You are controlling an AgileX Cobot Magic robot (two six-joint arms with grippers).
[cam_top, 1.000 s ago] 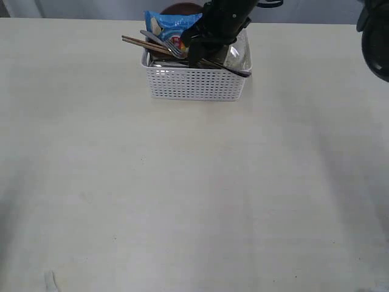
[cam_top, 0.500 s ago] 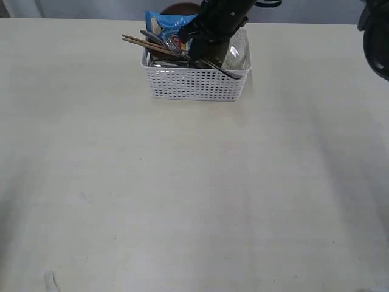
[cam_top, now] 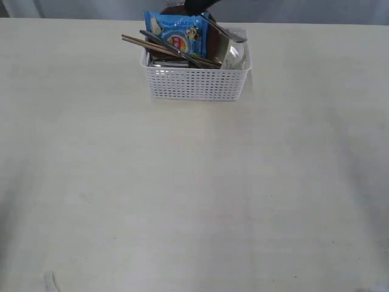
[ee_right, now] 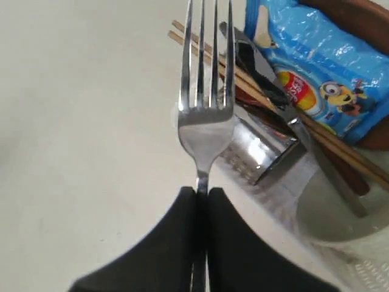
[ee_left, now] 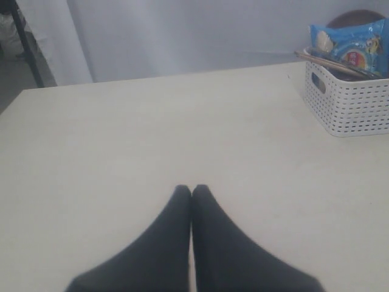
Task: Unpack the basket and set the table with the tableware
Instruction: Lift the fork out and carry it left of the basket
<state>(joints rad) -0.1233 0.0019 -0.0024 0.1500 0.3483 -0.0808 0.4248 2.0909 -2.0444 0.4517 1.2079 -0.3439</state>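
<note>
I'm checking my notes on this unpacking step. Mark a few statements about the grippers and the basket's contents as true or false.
1. The right gripper grips the fork by its handle. True.
2. The left gripper is open. False: its jaws are shut and empty, above the table.
3. The blue snack packet lies on the table. False: it stands in the basket.
4. The chopsticks poke out over the basket's rim. True.

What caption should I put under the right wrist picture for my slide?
Right gripper pinching a steel fork by its handle, with the cup, chopsticks, bowl and blue snack packet beyond.
</note>
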